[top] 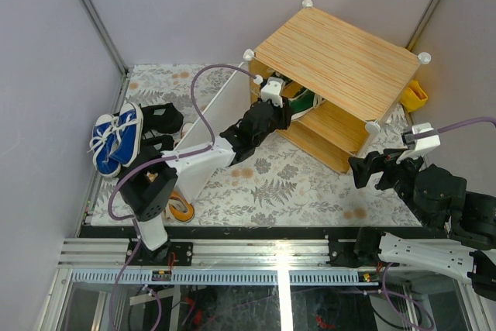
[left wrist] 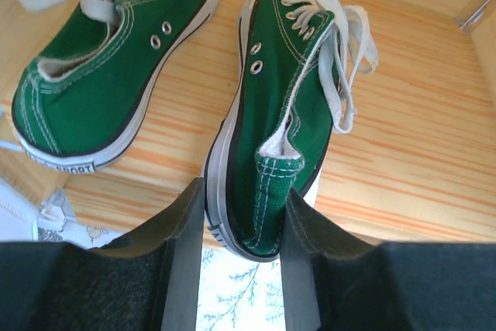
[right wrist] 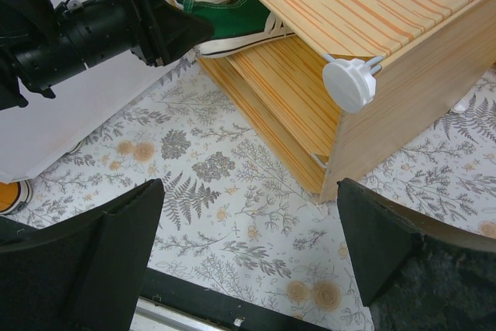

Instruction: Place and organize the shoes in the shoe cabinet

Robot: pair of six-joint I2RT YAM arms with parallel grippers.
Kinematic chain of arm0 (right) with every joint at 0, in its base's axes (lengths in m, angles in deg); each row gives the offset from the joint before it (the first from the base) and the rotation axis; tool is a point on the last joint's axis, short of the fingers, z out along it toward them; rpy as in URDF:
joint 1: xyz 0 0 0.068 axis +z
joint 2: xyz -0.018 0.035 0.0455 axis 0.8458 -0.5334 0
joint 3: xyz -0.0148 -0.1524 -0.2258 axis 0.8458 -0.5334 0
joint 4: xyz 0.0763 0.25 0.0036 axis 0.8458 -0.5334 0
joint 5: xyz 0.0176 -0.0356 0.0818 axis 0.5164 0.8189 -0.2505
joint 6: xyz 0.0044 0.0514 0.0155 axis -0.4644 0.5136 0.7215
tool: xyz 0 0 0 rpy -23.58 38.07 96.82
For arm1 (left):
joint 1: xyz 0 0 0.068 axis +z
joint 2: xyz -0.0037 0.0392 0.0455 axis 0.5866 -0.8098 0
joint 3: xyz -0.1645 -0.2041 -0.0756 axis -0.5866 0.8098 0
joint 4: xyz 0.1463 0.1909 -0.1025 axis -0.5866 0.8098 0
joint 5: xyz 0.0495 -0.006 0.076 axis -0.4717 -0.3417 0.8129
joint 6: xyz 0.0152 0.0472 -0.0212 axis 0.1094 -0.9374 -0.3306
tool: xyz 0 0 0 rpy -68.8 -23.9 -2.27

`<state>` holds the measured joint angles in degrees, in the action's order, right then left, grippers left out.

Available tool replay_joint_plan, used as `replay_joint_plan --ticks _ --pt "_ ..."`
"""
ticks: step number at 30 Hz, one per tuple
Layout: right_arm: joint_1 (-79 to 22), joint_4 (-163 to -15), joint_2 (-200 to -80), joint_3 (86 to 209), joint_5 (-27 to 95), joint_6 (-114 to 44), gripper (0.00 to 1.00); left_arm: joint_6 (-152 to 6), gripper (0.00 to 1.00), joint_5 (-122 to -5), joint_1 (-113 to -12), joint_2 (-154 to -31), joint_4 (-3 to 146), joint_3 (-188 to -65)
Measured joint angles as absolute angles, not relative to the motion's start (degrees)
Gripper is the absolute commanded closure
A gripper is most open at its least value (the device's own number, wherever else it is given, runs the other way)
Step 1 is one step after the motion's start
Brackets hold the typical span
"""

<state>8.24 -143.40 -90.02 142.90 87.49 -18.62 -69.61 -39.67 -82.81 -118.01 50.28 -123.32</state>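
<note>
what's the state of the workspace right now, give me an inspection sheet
surface: table under a fern-print cover.
job's things: shoe cabinet open toward the arms; two green sneakers on its upper shelf; blue sneakers and black shoes at the far left; orange sneaker partly hidden under the left arm.
clutter: yellow item behind the cabinet, unidentifiable.
grippers: left gripper shut on the heel of one of the green sneakers; right gripper open, empty, above the cover.
cables: purple cables loop off both arms.
surroundings: pale walls; metal rail at the near edge.
</note>
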Motion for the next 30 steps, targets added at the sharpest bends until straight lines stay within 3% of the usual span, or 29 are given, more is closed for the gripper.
replay_joint_plan --ticks 26,27,30 --pt "8.24 -143.4 -90.02 142.44 87.51 -18.6 0.01 -71.21 1.0 -29.25 -80.82 -130.03 40.38 -131.39" --pt "8.24 -143.42 -90.02 142.29 87.53 -18.6 0.0 -71.19 0.99 -29.07 -80.82 -130.36 39.85 -131.39" --pt "8.24 -143.44 -90.02 141.94 87.71 -18.6 0.01 -71.01 0.82 -29.01 -80.82 -130.53 39.0 -131.41"
